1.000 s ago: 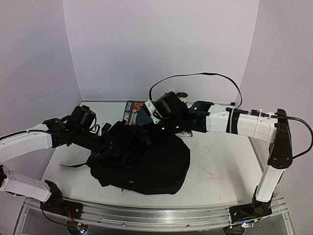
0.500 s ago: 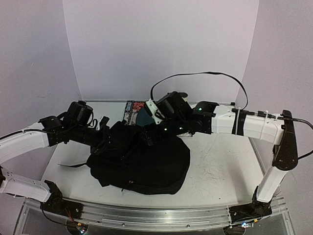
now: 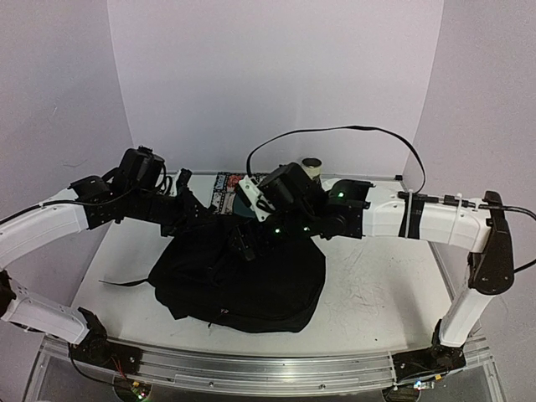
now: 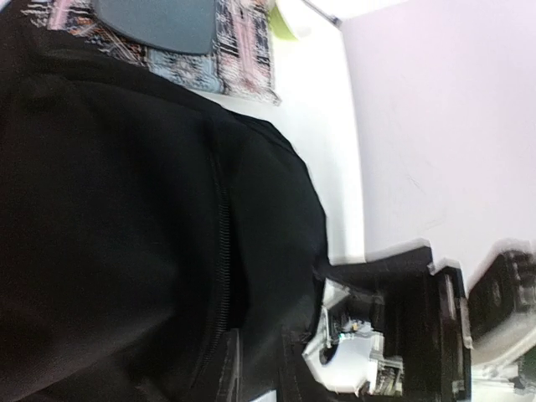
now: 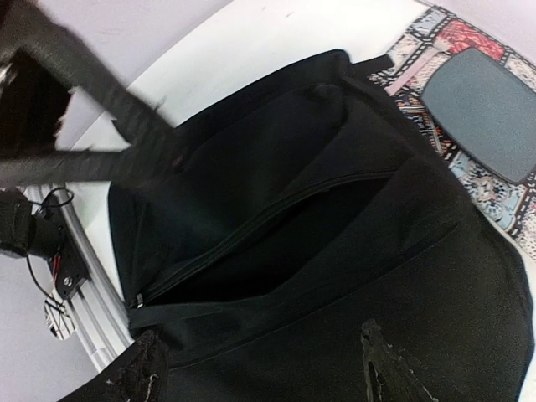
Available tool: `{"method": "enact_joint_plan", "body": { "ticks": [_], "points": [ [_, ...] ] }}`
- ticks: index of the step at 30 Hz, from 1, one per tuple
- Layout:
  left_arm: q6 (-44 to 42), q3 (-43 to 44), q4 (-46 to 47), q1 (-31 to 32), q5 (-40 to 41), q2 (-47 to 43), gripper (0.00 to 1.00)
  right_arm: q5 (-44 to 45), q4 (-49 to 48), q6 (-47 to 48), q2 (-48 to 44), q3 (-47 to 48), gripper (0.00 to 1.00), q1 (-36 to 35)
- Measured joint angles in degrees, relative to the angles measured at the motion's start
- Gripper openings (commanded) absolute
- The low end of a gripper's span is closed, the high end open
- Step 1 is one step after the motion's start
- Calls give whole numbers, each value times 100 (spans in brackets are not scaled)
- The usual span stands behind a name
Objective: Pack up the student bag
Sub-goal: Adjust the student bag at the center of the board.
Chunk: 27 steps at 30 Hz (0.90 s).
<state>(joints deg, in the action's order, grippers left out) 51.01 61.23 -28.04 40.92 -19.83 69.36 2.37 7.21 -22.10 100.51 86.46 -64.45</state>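
Two arms work over the student bag (image 3: 251, 280), which lies slumped at the centre of the bench (image 3: 377, 276) in the overhead view. The left arm has climbed and swung toward the back wall in the past second, and the left pincer (image 3: 193, 209) is now at the bag's upper-left edge. The right pincer (image 3: 243, 241) has edged left over the bag's top. A patterned book (image 3: 220, 186) with a grey oval pad (image 3: 245, 201) on it waits just behind the bag at centre frame, unpacked.

From the left wrist, black fabric and a zipper seam (image 4: 222, 251) fill the left half of the frame. The pincer's own fingertips show at the bottom edge, a small gap between them.

From the right wrist, the fingers (image 5: 381, 368) stand wide apart at the bottom edge, released and holding nothing, above a zipper line (image 5: 251, 226) crossing mid-frame. The left pincer shows blurred at the upper left. The lift likely readies the bag's mouth for loading, and packing looks barely begun.
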Motion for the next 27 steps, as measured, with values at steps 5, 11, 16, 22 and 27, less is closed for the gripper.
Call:
{"method": "enact_joint_plan", "body": {
  "ticks": [5, 11, 16, 22, 27],
  "points": [
    [-113, -177, -370, -6, 534, -234, 26, -30, 81, 91, 189, 347, 74, -301],
    [-127, -781, -694, -27, 902, -542, 28, 7, 380, 359, 927, 1466, 68, -603],
    [-129, -1214, -857, -38, 998, -582, 28, -26, 633, 519, 1353, 1981, 67, -700],
    [-189, -1307, -878, -35, 858, -335, 27, -24, 863, 499, 1680, 2146, 65, -686],
    [-197, -1307, -737, 198, 742, 35, 26, 33, 899, 353, 1637, 1818, 64, -679]
  ]
}}
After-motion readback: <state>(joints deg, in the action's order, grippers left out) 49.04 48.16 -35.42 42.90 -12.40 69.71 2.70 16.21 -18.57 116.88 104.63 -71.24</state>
